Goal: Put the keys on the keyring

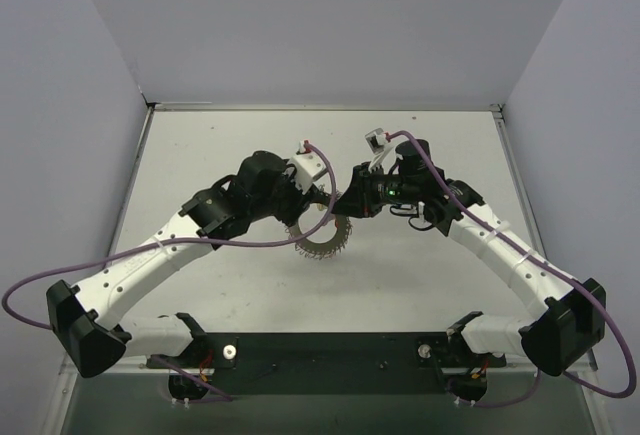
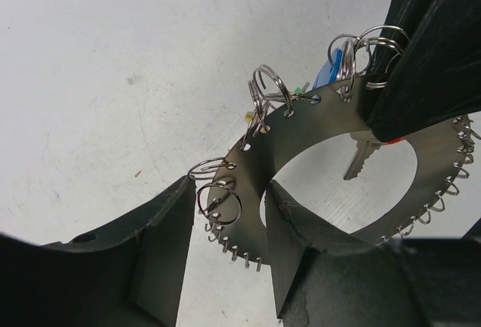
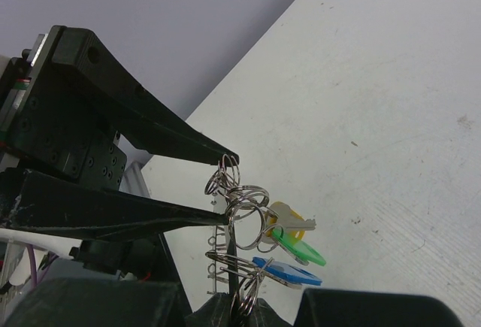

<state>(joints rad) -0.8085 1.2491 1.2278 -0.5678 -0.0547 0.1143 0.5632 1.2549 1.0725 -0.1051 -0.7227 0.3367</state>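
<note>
You had nothing legible in these views: no text, label, brand mark or number could be read on the keyring (image 2: pixel 319 128), the keys (image 3: pixel 299 252), the arms (image 1: pixel 140 270) or the table (image 1: pixel 420 290).

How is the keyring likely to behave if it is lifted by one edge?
The keyring looks like flat sheet metal, so probably stiff, unlikely to sag. The keys dangle from small loops on its rim, so they would likely swing. Its smooth face may prove slippery.
</note>
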